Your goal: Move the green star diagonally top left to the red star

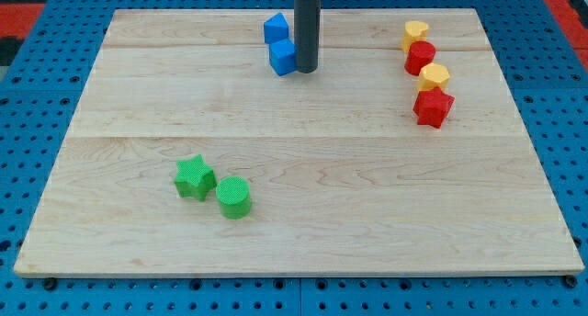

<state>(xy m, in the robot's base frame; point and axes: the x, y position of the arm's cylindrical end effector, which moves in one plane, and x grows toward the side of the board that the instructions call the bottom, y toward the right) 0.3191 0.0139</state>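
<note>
The green star point(194, 178) lies at the board's lower left, touching a green cylinder point(234, 197) on its right. The red star point(433, 107) lies at the view's right, the lowest of a column of blocks. My tip point(306, 70) stands near the view's top centre, right beside a blue cube point(283, 57), far from both stars.
A second blue block point(276, 28) sits just above the blue cube. Above the red star stand a yellow block point(434, 76), a red cylinder point(421, 57) and another yellow block point(415, 33). The wooden board point(303, 233) ends in a blue pegboard surround.
</note>
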